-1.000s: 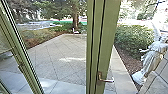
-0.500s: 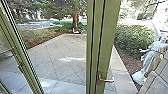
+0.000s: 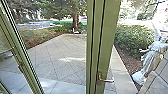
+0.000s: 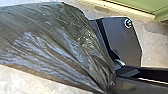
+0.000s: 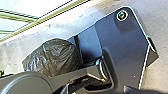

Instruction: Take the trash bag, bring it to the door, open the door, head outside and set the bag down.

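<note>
1 trash bag (image 4: 50,42) beside robot base, neck bunched | left gripper (image 4: 107,90): can't tell how it looks | right gripper (image 5: 95,90): can't tell either | green door frame (image 3: 107,37) w/ handle (image 3: 106,80) ahead | paving (image 3: 62,57), 1 statue (image 3: 152,56) outside

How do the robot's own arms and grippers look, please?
Beside the wide dark plate, the right wrist view shows a dark grey jointed bar with a rounded end and a pale ring. It is part of my own arm, close to the trash bag; how the grippers look, I cannot tell.

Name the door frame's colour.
Olive green; the door frame shows best in the head view.
</note>
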